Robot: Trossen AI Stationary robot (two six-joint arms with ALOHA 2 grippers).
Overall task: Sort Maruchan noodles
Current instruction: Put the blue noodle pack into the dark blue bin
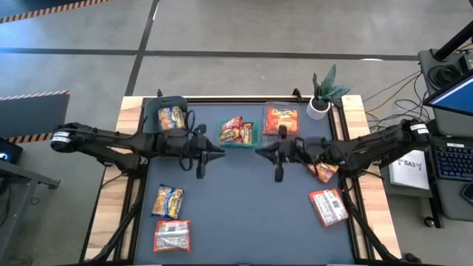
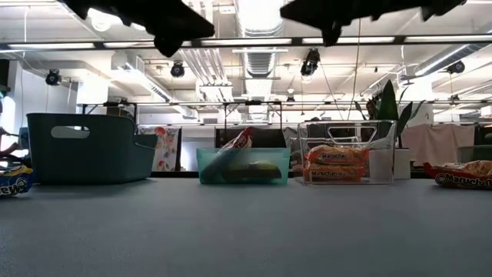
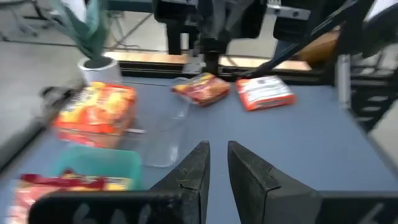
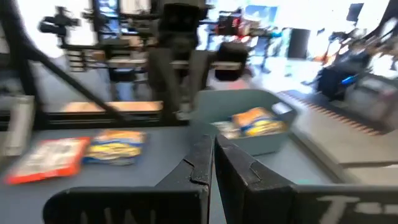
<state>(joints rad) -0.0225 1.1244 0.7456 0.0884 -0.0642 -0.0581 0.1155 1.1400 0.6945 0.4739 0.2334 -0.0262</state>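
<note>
Overhead, the grey mat (image 1: pixel 244 214) carries flat, crinkled plastic noodle packets. A yellow-and-blue packet (image 1: pixel 168 201) and a red-and-white packet (image 1: pixel 172 236) lie near the left front; the first runs long axis front to back, the second across. Another red-and-white packet (image 1: pixel 328 207) lies tilted at right. The dark bin (image 1: pixel 167 116), teal tray (image 1: pixel 238 131) and clear bin (image 1: pixel 281 120) each hold packets. The left gripper (image 1: pixel 219 150) and right gripper (image 1: pixel 260 152) face each other mid-table, both empty.

At table level, an orange-red packet (image 2: pixel 463 175) lies flat at right.

From the left wrist, the fingers (image 3: pixel 191 173) stand slightly parted, gripping nothing.

From the right wrist, the fingers (image 4: pixel 200 163) meet, closed on nothing.
</note>
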